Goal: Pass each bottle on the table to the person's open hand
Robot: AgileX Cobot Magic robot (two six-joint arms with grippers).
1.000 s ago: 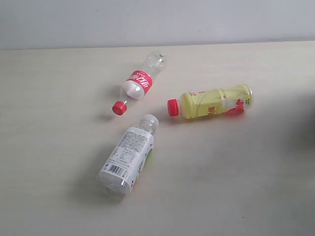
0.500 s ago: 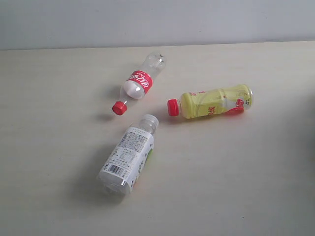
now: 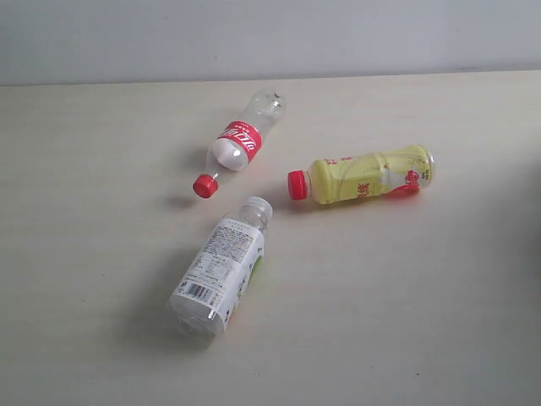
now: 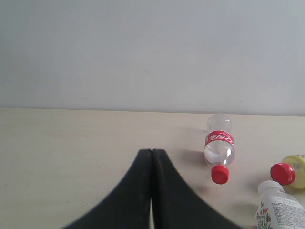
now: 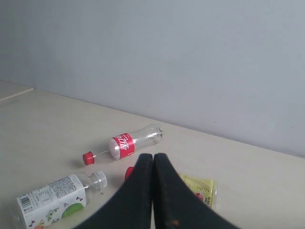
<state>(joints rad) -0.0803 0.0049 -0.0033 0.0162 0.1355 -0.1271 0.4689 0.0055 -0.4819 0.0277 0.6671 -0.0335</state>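
Bottles (red-labelled [image 3: 237,142], yellow [image 3: 363,178], white-labelled [image 3: 221,269]) are laid flat on the table [image 3: 84,220]; left gripper [image 4: 151,151] and right gripper [image 5: 153,155] are pressed closed, empty.

Red label band [image 3: 241,138] on the clear bottle [image 3: 254,118]: white cursive script, Coca-Cola style, only partly readable. White-labelled bottle [image 3: 218,266]: a barcode [image 3: 197,292] near its base, plus blocks of fine print too small to read. Yellow bottle [image 3: 363,176]: red markings, illegible
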